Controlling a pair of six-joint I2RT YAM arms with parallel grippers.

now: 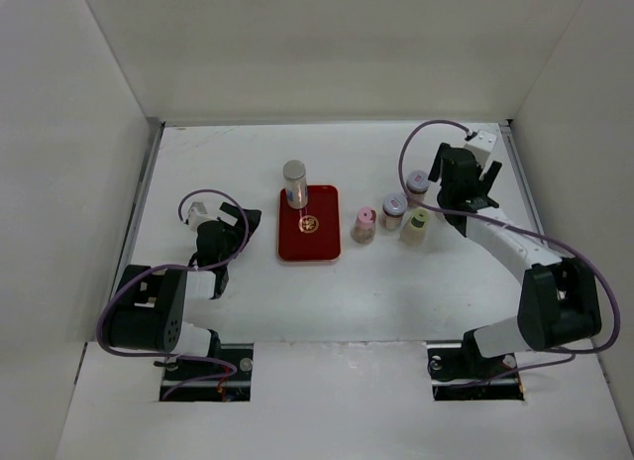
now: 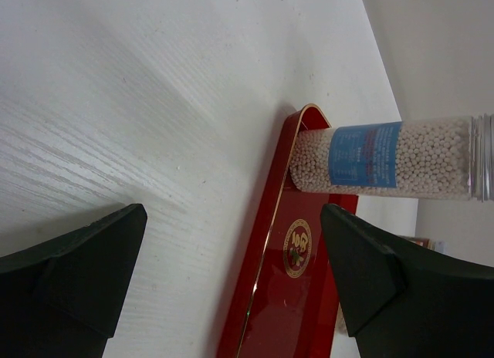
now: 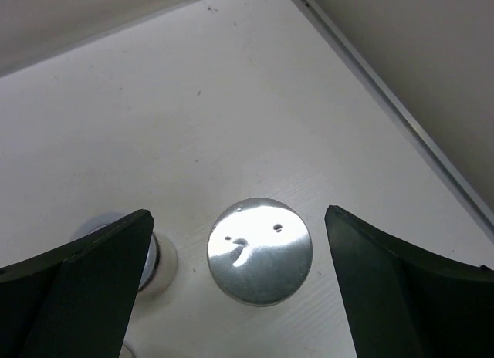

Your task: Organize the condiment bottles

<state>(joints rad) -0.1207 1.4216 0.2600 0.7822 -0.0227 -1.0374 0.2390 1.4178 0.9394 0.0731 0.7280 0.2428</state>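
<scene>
The flat red tray (image 1: 319, 244) lies at the table's middle. A tall grey-lidded jar (image 1: 295, 182) with a blue label stands at the tray's far end; the left wrist view shows the jar (image 2: 386, 157) full of white beads on the tray (image 2: 278, 296). My left gripper (image 1: 238, 225) is open and empty, left of the tray. Right of the tray stand a pink-capped jar (image 1: 364, 224), a grey-lidded jar (image 1: 393, 211), a yellow-green-capped jar (image 1: 414, 225) and a further jar (image 1: 417, 187). My right gripper (image 1: 446, 189) is open above that last jar, whose silver lid (image 3: 260, 250) lies between its fingers, untouched.
White walls close in the table at the back and both sides. A raised rail (image 3: 401, 119) runs along the right edge, close to my right gripper. Another jar (image 3: 160, 259) stands just left of the silver lid, partly hidden behind the right gripper's left finger.
</scene>
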